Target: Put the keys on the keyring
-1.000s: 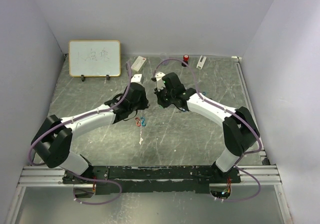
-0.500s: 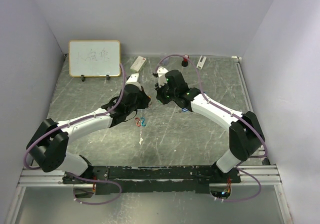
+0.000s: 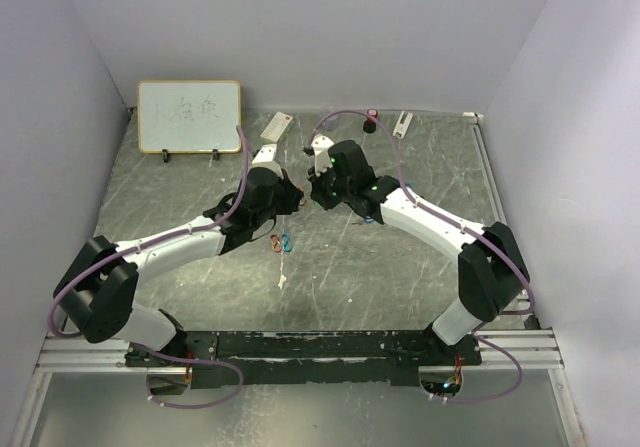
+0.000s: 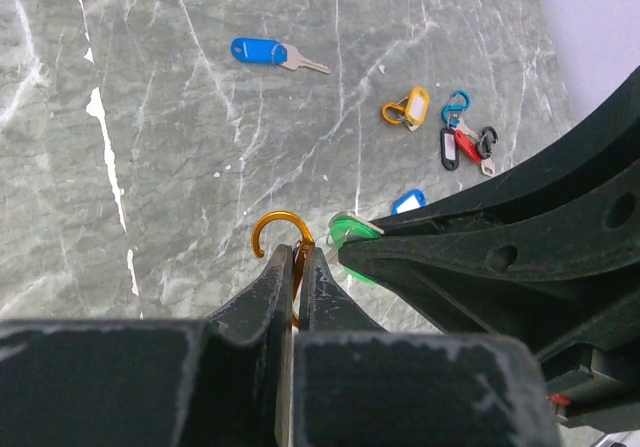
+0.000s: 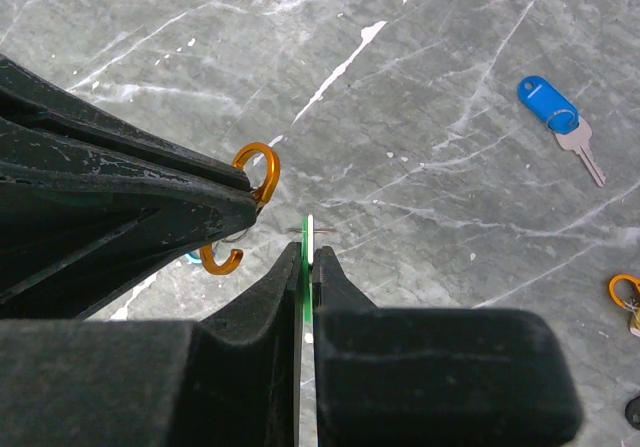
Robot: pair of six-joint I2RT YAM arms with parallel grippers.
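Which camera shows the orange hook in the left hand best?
Right wrist view: the orange hook shows both curled ends. The left wrist view shows only its top curl; in the top view it is too small to see.

Dark grey-green marbled stone-look surface (image 3: 150,187), white veins and scuffs. It is boxed in by plain pale lilac-white walls: back (image 3: 320,27), left (image 3: 50,147), right (image 3: 575,167). A small wood-framed whiteboard (image 3: 189,116) with faint scribble stands propped at the back left. Silver aluminium rail (image 3: 90,352) along the near edge, thin white strip (image 3: 495,202) down the right edge. Flat, even light, soft shadows.
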